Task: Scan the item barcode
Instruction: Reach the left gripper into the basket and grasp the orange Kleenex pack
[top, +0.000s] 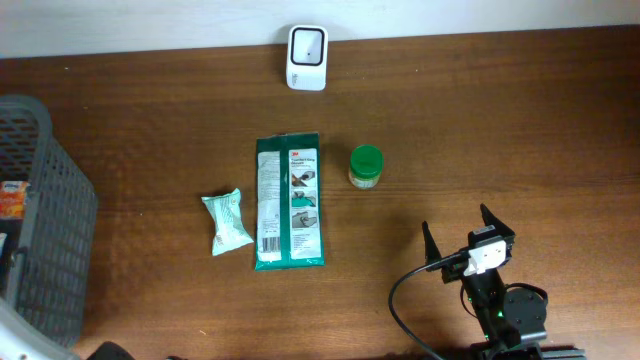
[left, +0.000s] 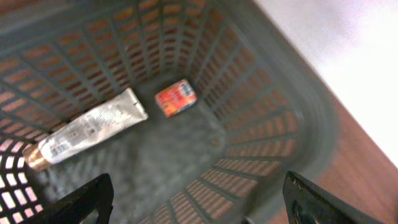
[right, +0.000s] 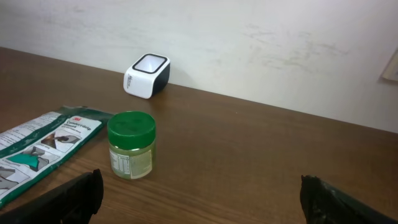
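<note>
Overhead view: green packet (top: 289, 203), jar (top: 365, 166) and pouch (top: 227, 221) lie at the centre of the bench (top: 500, 120), apparently unscanned, with the scanner (top: 306, 57) at 12 o'clock; the left tool (left: 198, 190), released and empty, hangs over the basket (top: 60, 200) at 9 o'clock, which holds a tube (left: 87, 132) and an orange packet (left: 176, 98); the right tool (right: 200, 180) sits released at 5 o'clock.

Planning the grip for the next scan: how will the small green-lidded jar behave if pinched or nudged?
The jar looks squat and flat-based, so a nudge would probably slide it rather than tip it. On its side, the round body would likely roll. Its smooth wall looks rigid, possibly slippery.
</note>
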